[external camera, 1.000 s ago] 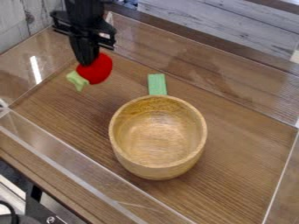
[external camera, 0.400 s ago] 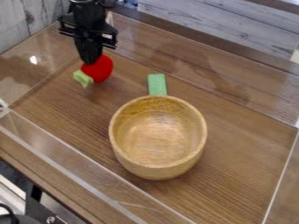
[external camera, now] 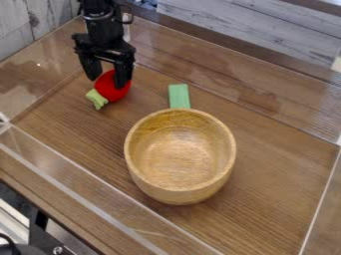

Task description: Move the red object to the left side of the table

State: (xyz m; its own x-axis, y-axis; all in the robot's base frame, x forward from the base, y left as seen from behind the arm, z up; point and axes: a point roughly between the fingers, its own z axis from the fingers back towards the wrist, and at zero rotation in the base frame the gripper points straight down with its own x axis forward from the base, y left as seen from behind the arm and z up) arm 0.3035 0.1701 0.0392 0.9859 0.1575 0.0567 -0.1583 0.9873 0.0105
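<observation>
Two black fingers (external camera: pixel 86 64) of the gripper (external camera: pixel 104 72) point straight down, and we see them spread apart, straddling the red object (external camera: pixel 112 88) with its red body between them; we cannot tell whether they touch it. It rests on the table (external camera: pixel 266 110), its pale green stem poking out to the lower left of the fingers. Just to the right of the gripper lies a flat green block (external camera: pixel 178 96). Farther out, below and to the right, we see a wooden bowl (external camera: pixel 180 154). Clear walls (external camera: pixel 80 204) border the tabletop.
</observation>
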